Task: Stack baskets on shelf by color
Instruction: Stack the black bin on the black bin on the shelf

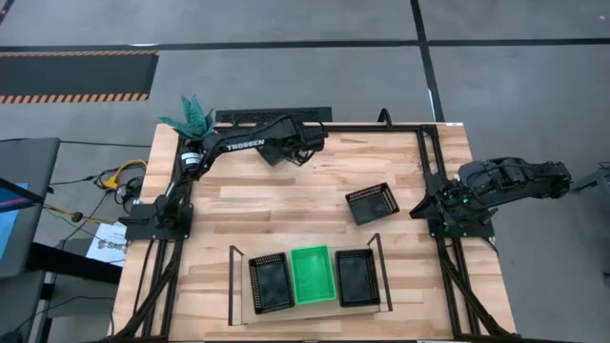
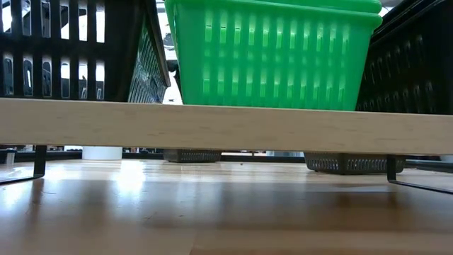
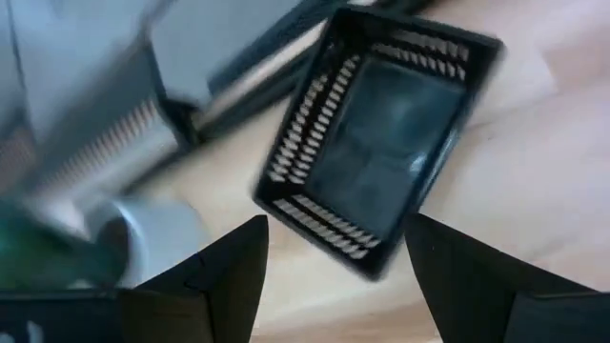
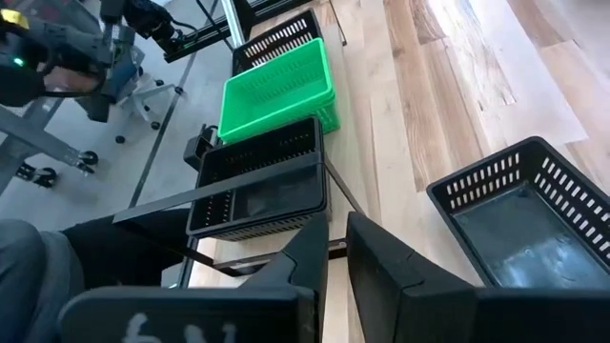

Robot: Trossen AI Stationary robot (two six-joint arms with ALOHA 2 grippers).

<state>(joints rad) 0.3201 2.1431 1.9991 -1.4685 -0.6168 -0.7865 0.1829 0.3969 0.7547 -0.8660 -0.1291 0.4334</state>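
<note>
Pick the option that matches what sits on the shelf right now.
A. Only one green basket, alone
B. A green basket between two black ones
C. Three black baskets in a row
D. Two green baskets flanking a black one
B: the high view shows the green basket in the middle of the shelf, with a black basket on one side and another black basket on the other.

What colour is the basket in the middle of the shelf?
Bright green; the middle basket shows best in the high view.
</note>
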